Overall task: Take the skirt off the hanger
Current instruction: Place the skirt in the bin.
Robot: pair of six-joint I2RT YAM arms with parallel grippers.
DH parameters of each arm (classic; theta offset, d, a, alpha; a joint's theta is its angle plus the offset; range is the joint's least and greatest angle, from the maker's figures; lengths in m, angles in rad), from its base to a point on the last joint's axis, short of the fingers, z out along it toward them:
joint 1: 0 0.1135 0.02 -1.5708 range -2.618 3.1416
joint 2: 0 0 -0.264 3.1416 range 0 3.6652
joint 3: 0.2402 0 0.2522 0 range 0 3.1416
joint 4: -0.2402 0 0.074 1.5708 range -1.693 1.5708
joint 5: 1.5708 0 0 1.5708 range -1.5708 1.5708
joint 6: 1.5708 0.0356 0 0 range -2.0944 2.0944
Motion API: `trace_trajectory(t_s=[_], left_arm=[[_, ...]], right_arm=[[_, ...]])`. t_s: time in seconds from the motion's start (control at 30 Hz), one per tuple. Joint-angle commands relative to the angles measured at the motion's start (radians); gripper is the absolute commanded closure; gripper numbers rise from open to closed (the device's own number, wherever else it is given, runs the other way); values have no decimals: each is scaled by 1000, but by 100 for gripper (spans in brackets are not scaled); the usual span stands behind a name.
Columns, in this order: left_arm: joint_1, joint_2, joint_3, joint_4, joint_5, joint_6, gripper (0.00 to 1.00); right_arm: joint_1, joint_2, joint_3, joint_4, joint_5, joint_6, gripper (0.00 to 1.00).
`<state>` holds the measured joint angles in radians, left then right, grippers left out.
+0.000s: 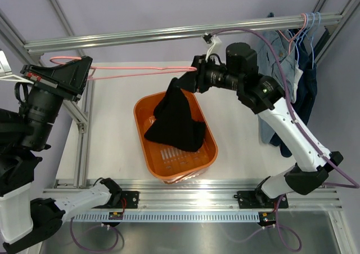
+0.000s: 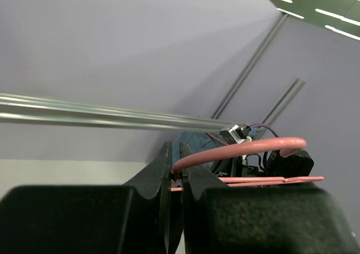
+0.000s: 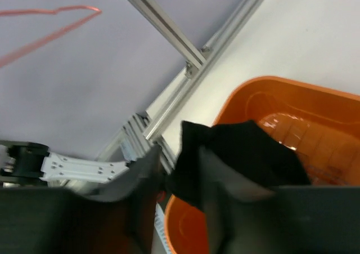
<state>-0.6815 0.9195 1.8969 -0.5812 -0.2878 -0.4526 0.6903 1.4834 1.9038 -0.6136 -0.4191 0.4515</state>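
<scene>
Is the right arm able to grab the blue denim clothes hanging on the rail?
Probably not yet: the right end effector is letting go of the black cloth garment over the orange plastic basket. The blue denim clothes hang close beside that arm.

A pink wire hanger [image 1: 140, 68], black garment [image 1: 177, 121], orange basket [image 1: 137, 116], light-blue denim skirt [image 1: 277, 48], dark navy jeans [image 1: 308, 90], white table [image 1: 112, 130].
</scene>
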Motion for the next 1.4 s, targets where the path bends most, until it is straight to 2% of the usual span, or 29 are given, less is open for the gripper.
trace_trajectory(t_s=[0.0,0.03,0.07,0.1,0.13,0.23,0.37,0.5,0.53,0.57,0.7,0.87,0.9,1.03,1.1,1.27,1.37], left_arm=[[0,53,95,-93,-111,-44,100],[0,70,123,-162,-149,-58,100],[-1,108,151,-202,-169,-96,100],[-1,125,203,-235,-183,-106,100],[0,143,226,-306,-217,-122,100],[-1,174,240,-383,-235,-143,100],[-1,164,194,-459,-284,-176,100],[-1,107,73,-444,-343,-222,100],[0,98,56,-445,-371,-244,100],[-1,96,30,-448,-384,-254,100],[-1,85,-2,-456,-433,-296,100],[-1,39,-76,-411,-447,-285,100],[-1,24,-97,-399,-447,-284,100],[-3,-47,-208,-258,-404,-194,100],[-3,-53,-208,-252,-393,-178,100],[-1,-96,-262,-177,-301,-129,100],[-3,-94,-240,-207,-297,-104,100]], right_arm=[[38,-63,-99,100,115,-7,51],[47,-67,-127,97,191,-5,34],[69,-77,-153,94,228,-4,26],[78,-86,-210,103,258,4,4],[86,-98,-244,113,326,27,1],[98,-205,-389,195,426,117,1],[129,-305,-413,147,561,229,1],[237,-351,-449,259,706,305,0],[302,-354,-456,287,779,308,1],[331,-353,-468,366,808,309,1],[466,-302,-479,491,951,336,1],[541,-143,-373,645,944,346,8],[545,-117,-349,652,941,345,12],[549,-5,-252,672,928,334,17],[549,11,-239,712,927,331,20],[549,64,-209,749,936,328,20],[549,86,-193,771,936,323,20]])
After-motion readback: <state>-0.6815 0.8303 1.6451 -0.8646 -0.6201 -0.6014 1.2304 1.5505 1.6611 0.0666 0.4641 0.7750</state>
